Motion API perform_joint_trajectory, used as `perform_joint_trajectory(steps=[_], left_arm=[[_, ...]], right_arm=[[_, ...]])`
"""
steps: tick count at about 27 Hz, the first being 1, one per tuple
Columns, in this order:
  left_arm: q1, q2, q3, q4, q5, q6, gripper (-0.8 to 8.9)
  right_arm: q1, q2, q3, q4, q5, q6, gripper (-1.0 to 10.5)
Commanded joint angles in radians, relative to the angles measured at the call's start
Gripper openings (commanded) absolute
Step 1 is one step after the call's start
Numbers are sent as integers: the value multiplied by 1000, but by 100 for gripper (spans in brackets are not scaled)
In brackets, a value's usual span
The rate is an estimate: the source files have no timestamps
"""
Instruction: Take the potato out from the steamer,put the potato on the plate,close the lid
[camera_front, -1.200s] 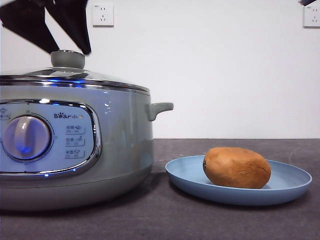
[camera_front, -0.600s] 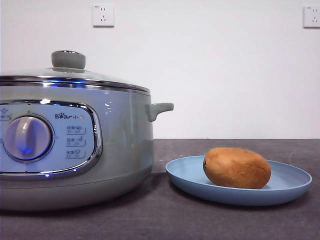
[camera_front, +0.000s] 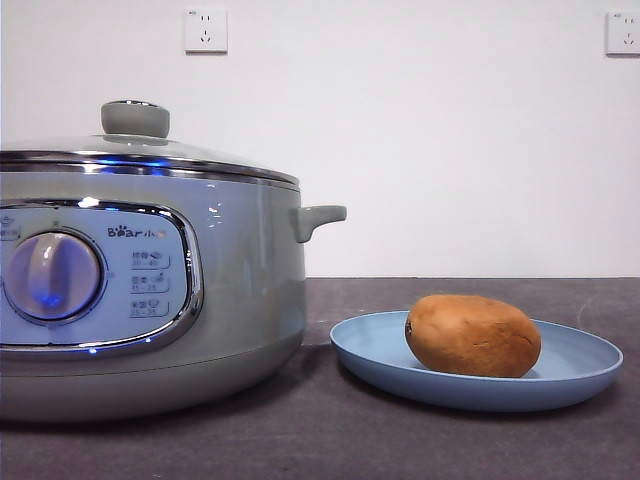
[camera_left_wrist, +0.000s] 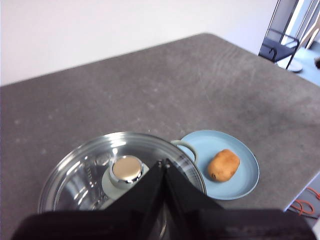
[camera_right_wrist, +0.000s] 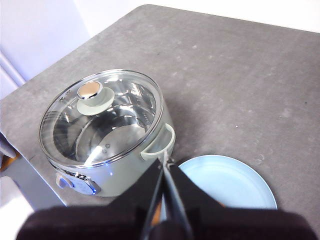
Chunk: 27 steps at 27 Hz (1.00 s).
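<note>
Glass lid (camera_front: 140, 150) seated; potato (camera_front: 472, 336) plated

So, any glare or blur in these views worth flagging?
Front view: sharp; blue glints on the steamer and its dial. Left wrist view: soft overall, with a bright reflection on the lid knob. Right wrist view: glints on the lid glass, and the near jaws are dark and blurred.

Low front camera level across the table; two wrist cameras high above (steamer (camera_front: 150, 290) shared).
</note>
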<state>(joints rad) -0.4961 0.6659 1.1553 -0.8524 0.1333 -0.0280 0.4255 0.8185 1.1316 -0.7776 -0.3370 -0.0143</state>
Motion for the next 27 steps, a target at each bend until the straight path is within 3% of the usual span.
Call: perform_joint_trajectory(steps=[1, 14, 16, 21, 24, 27], left_arm=[[-2, 5, -6, -4, -1, -10, -4], [8, 22, -6, -10, -3, -9, -4], [18, 0, -6, -16, -1, 37, -4], [76, -58, -11, -17, 3, 50, -4], [121, -93, -43, 8, 4, -7, -4], [171, -147, -153, 140, 3, -35, -4]], right_arm=[[1, -1, -8, 6, 2, 10, -2], [1, -1, -8, 6, 3, 10, -2], [1, -1, -8, 6, 3, 10, -2], [1, -1, -8, 6, 3, 10, -1], [1, -1, -8, 6, 3, 10, -1], [1, -1, -8, 6, 3, 10, -1]])
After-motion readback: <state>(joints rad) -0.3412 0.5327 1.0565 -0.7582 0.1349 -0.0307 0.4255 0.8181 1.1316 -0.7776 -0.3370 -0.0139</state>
